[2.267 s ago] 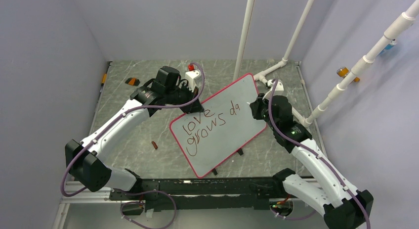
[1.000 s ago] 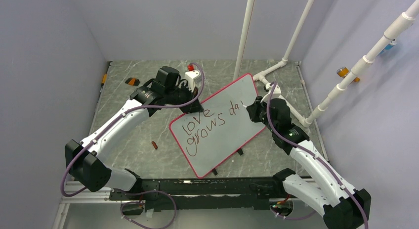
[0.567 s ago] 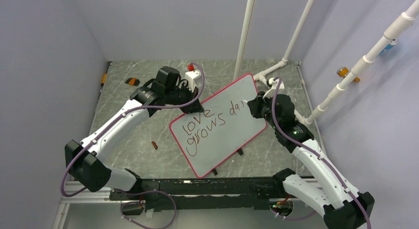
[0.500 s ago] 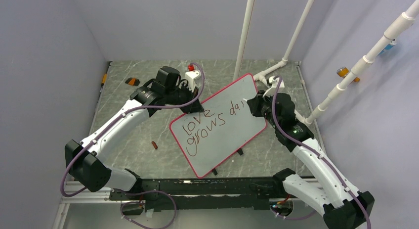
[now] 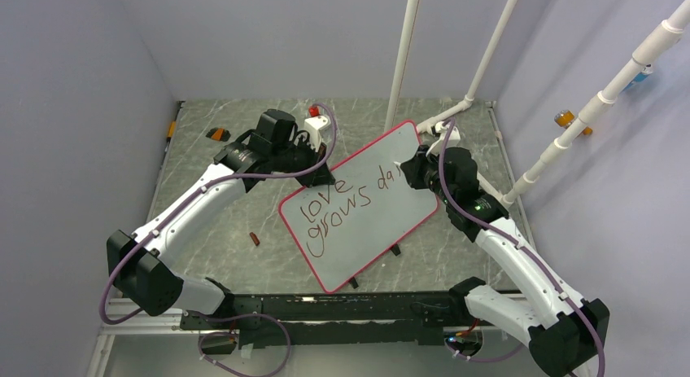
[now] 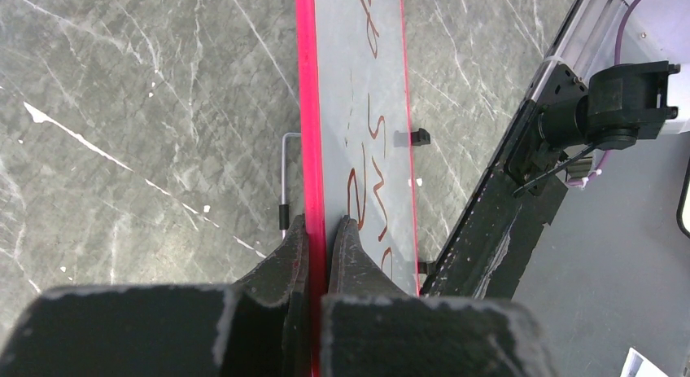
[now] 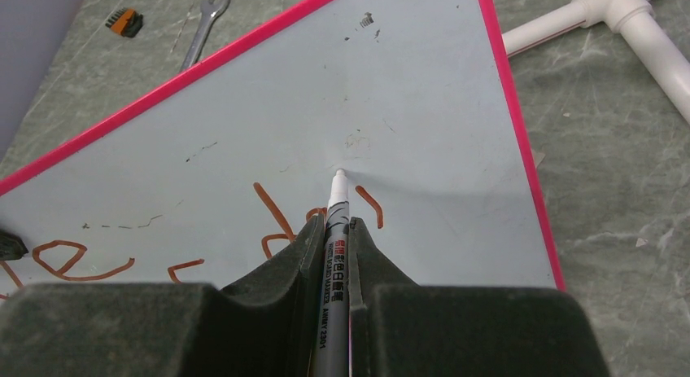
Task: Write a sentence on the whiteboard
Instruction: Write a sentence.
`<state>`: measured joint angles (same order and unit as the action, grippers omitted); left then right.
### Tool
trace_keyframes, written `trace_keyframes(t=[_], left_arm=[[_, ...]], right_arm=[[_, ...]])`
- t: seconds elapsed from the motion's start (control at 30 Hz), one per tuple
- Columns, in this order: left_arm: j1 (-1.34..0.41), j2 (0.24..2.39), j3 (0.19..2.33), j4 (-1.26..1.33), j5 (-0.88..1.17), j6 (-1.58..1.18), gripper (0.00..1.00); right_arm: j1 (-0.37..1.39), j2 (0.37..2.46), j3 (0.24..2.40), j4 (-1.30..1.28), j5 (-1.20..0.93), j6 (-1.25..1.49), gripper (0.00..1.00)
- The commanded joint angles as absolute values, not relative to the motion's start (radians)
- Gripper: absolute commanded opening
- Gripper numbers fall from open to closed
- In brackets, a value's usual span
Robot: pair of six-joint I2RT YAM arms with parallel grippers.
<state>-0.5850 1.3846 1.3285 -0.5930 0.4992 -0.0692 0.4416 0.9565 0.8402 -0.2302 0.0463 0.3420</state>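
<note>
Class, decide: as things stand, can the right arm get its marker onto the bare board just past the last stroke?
Probably yes. The right gripper holds the marker with its tip over bare whiteboard beside the last stroke, and nothing lies between.

We've got the whiteboard [image 5: 370,230] sitting skewed mid-table [image 5: 220,230], between our two arms. The left gripper [image 6: 319,226] pinches its left edge. The right gripper [image 7: 335,222] is over the far right corner holding a marker [image 7: 337,196], tip right by the end of the sentence [image 5: 338,206]. A wrench [image 7: 202,23] lies past the board's far edge, and PVC pipes [image 7: 618,19] lie off its right side
</note>
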Motion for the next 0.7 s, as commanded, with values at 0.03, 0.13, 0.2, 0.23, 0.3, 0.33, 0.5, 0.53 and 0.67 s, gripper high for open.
trace_keyframes(t=[0.03, 0.13, 0.2, 0.23, 0.3, 0.33, 0.5, 0.53, 0.67], left_arm=[[-0.586, 1.371, 1.32, -0.555, 0.36, 0.1, 0.0], [-0.586, 1.371, 1.319, -0.555, 0.362, 0.1, 0.0], [-0.586, 1.371, 1.319, -0.554, 0.362, 0.1, 0.0], [-0.586, 1.373, 1.319, -0.554, 0.363, 0.1, 0.0], [-0.585, 1.374, 1.319, -0.555, 0.364, 0.1, 0.0], [-0.584, 1.373, 1.319, -0.555, 0.363, 0.1, 0.0], [-0.586, 1.373, 1.319, -0.554, 0.364, 0.1, 0.0], [-0.585, 1.373, 1.319, -0.555, 0.364, 0.1, 0.0], [-0.585, 1.373, 1.32, -0.555, 0.365, 0.099, 0.0]], right_arm=[[0.44, 0.957, 0.837, -0.169, 0.058, 0.349, 0.0], [0.44, 0.951, 0.826, -0.179, 0.075, 0.344, 0.0], [0.439, 0.949, 0.822, -0.184, 0.083, 0.342, 0.0], [0.44, 0.949, 0.822, -0.187, 0.086, 0.341, 0.0], [0.441, 0.948, 0.823, -0.191, 0.091, 0.339, 0.0], [0.44, 0.948, 0.825, -0.195, 0.095, 0.339, 0.0], [0.439, 0.949, 0.831, -0.208, 0.113, 0.334, 0.0], [0.439, 0.948, 0.831, -0.209, 0.111, 0.333, 0.0], [0.44, 0.938, 0.831, -0.208, 0.104, 0.331, 0.0]])
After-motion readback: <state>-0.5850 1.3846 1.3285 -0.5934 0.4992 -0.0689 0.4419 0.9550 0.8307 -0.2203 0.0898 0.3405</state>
